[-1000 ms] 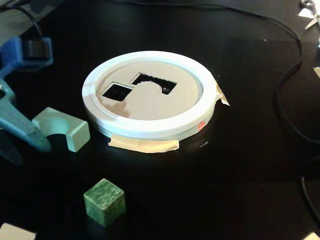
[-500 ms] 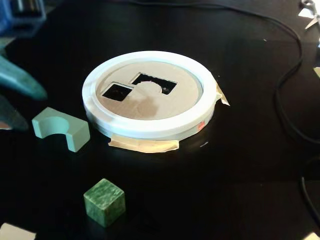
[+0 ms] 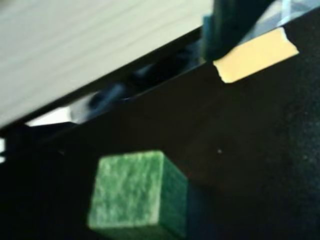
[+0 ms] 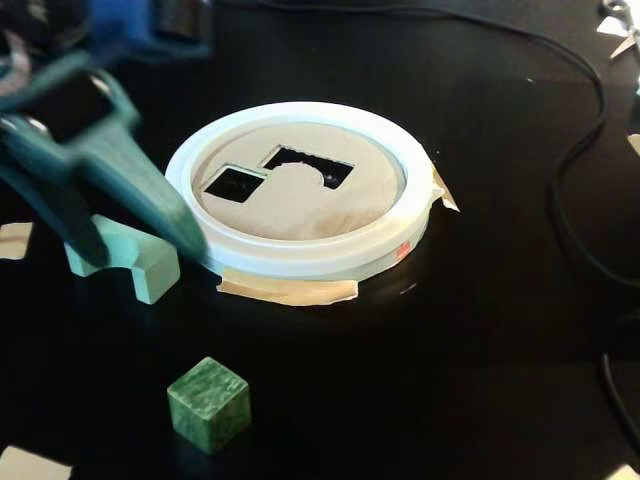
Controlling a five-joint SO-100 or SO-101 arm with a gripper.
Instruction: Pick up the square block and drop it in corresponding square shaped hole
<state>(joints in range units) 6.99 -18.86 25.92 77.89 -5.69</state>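
Green cube (image 4: 208, 404) sits free on the table (image 4: 480, 350); the spread, empty fingers (image 4: 140, 240) could knock the pale arch block (image 4: 125, 258) while descending.

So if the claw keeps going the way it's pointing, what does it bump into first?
Probably the dark green cube: the wrist view faces it on the black table. The claw looks open, though depth is unclear.

My wrist camera sat low and close over the black table (image 3: 260, 165), facing its far edge; the square block (image 3: 135, 195) filled the 6 o'clock portion. The fixed camera stood higher and farther back, looking obliquely down across the table (image 4: 480, 380). Both views shared the square block (image 4: 208, 404), at 7 o'clock there.
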